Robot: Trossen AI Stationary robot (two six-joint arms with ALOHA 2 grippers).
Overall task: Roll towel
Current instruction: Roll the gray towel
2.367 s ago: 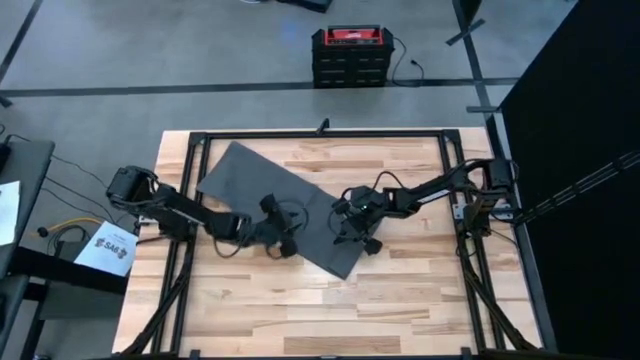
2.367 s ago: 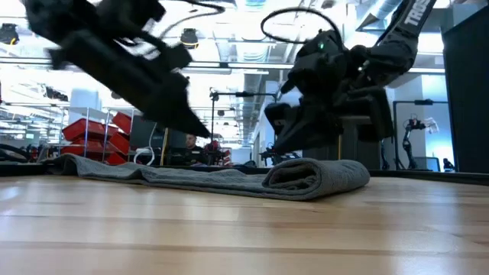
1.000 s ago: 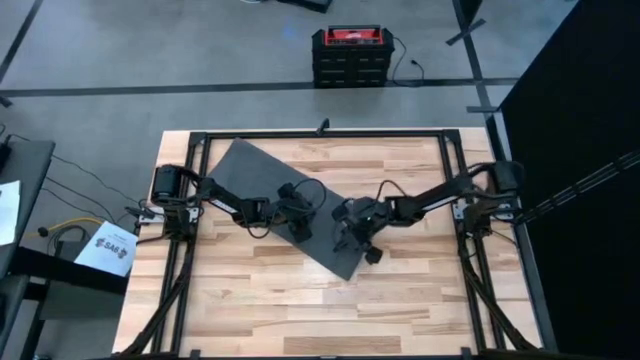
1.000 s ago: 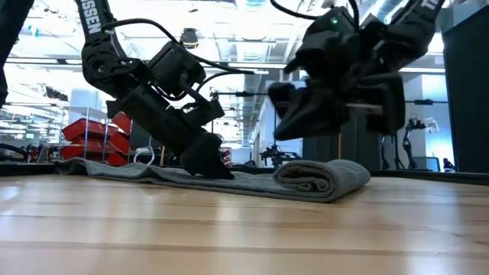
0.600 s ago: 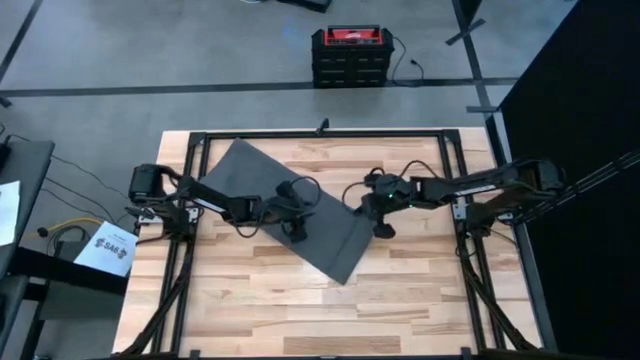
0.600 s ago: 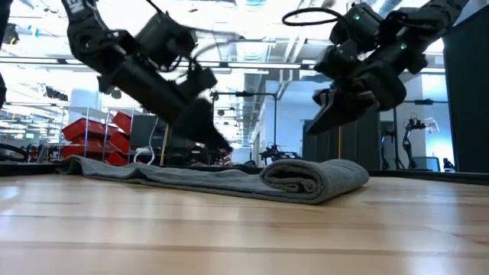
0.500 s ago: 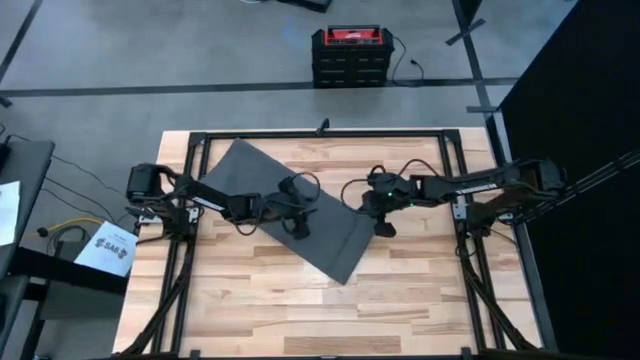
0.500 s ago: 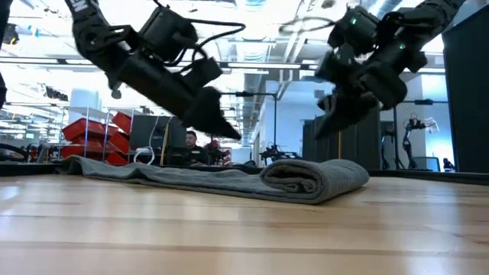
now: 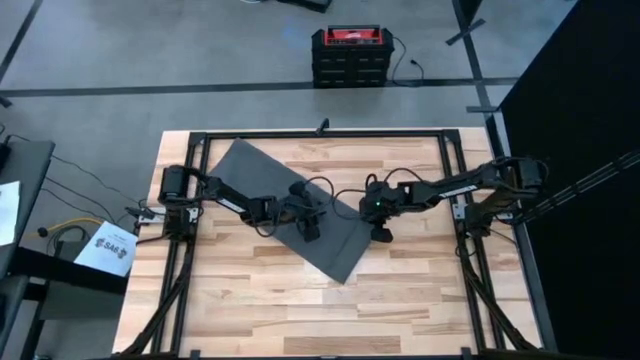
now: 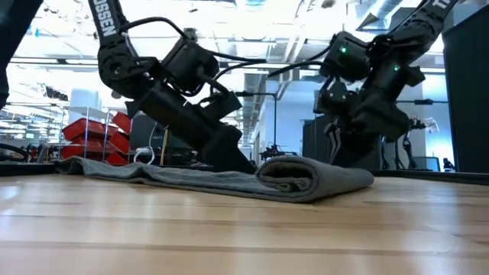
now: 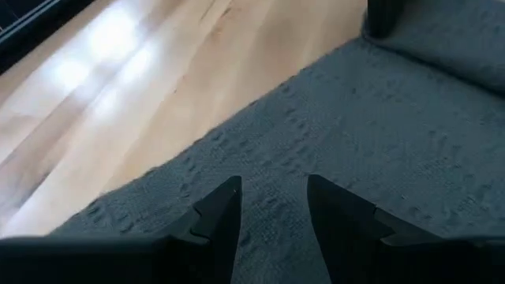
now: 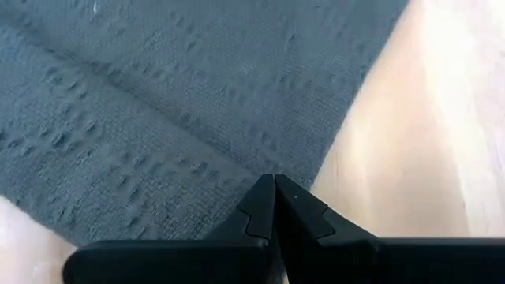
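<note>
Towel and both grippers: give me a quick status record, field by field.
towel: lies slantwise on the table, mostly flat
rolled part: only the end nearest the low camera
left gripper: low over the flat cloth, jaws slightly apart, nothing between them
right gripper: at the towel's edge by bare wood, jaws closed, empty

Dark grey towel (image 9: pixel 262 179), lying diagonally on the table, near end partly rolled

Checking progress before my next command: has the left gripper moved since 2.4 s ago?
Yes. The left gripper has shifted toward the table's far edge and right side, over the towel.
</note>
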